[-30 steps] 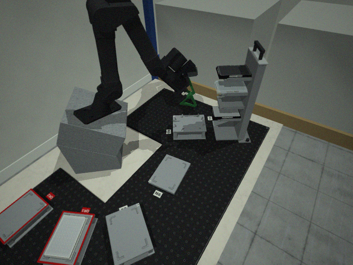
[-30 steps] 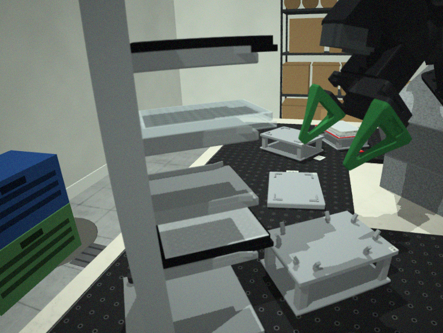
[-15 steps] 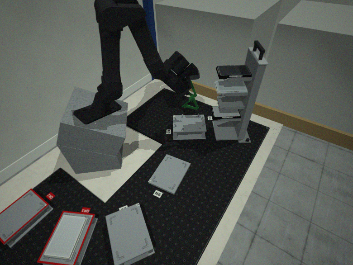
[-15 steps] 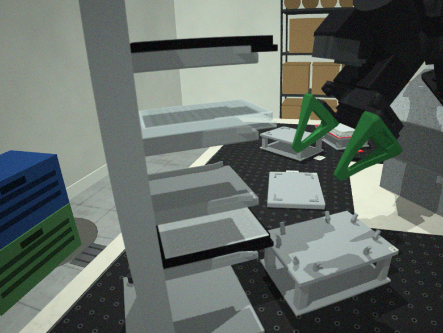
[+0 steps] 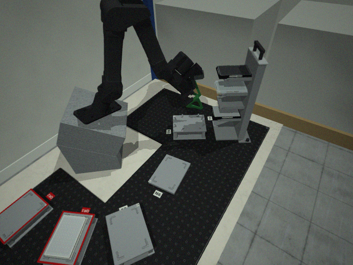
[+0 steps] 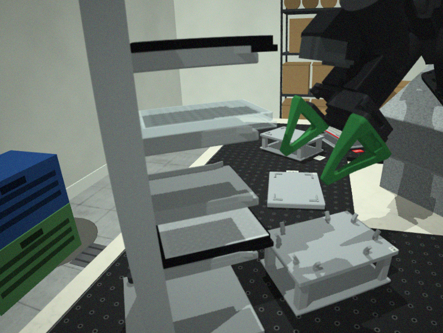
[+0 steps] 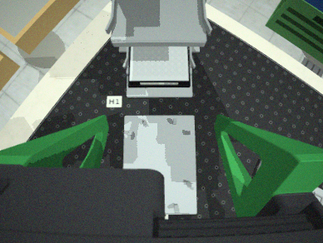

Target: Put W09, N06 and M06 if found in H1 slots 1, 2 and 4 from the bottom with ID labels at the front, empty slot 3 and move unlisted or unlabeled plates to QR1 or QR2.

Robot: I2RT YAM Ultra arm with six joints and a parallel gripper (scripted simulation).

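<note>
The plate hotel H1 (image 5: 238, 93) stands at the far end of the mat. Its bottom slot holds a white-topped plate with black sides (image 5: 226, 114), which also shows in the wrist view (image 7: 159, 72) with a pale strip on its front end. The second shelf (image 6: 200, 189) is bare. The third holds a clear plate (image 6: 204, 114). The top holds a black plate (image 5: 233, 71). My gripper (image 5: 195, 99) is open and empty. It hangs tilted above the pinned regrip nest (image 5: 189, 126), in front of the hotel, with its green fingers spread wide.
The flat N6 nest (image 5: 169, 173) lies mid-mat. An empty grey nest (image 5: 129, 233) lies near the front. Of two red-framed quarantine nests, one holds a white plate (image 5: 67, 234) and the other (image 5: 21, 215) is empty. The arm's grey pedestal (image 5: 92, 130) stands at the left.
</note>
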